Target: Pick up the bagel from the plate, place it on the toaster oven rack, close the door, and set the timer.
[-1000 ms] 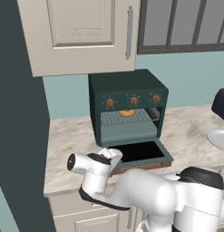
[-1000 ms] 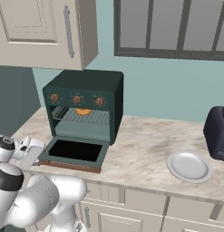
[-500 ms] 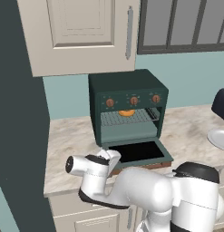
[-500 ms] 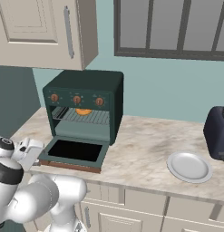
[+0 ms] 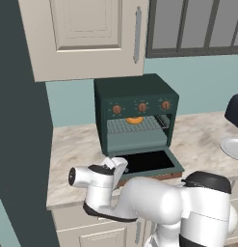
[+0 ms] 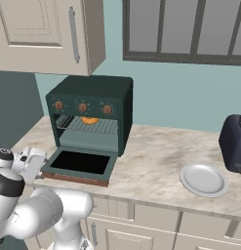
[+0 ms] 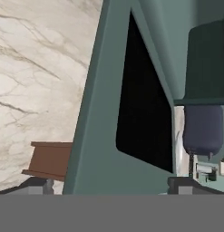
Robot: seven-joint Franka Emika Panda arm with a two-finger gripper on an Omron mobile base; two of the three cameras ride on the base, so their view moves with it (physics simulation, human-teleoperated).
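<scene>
the bagel [image 5: 134, 120] lies on the toaster oven rack [image 5: 135, 126], toward the back and about the middle of its width, inside the dark green toaster oven [image 5: 135, 108]; from the right base view it sits on the rack [image 6: 92, 126] just under the row of three orange knobs [image 6: 83, 107]. the door [image 5: 149, 162] is folded down flat, its black glass facing up and its far edge hinged at the oven's base. its near edge with the copper handle [image 6: 73, 178] reaches out toward the near edge of the counter [image 5: 72, 149].

the gripper [image 5: 115, 167] is low at the near left corner of the open door, at the level of the door's edge. in the hand view its two fingertips [image 7: 36, 186] sit far apart, one on either side of the door's frame, so the tool is wide and holds nothing. in that view the door [image 7: 131, 108] runs away from the camera with the copper handle [image 7: 47, 161] just beside the left fingertip; whether a fingertip touches the handle cannot be told.

the white plate [image 6: 204, 179] lies bare on the counter well to the right of the oven, near a dark toaster [image 6: 233, 143]. a cream cabinet [image 5: 91, 34] hangs above the oven.
</scene>
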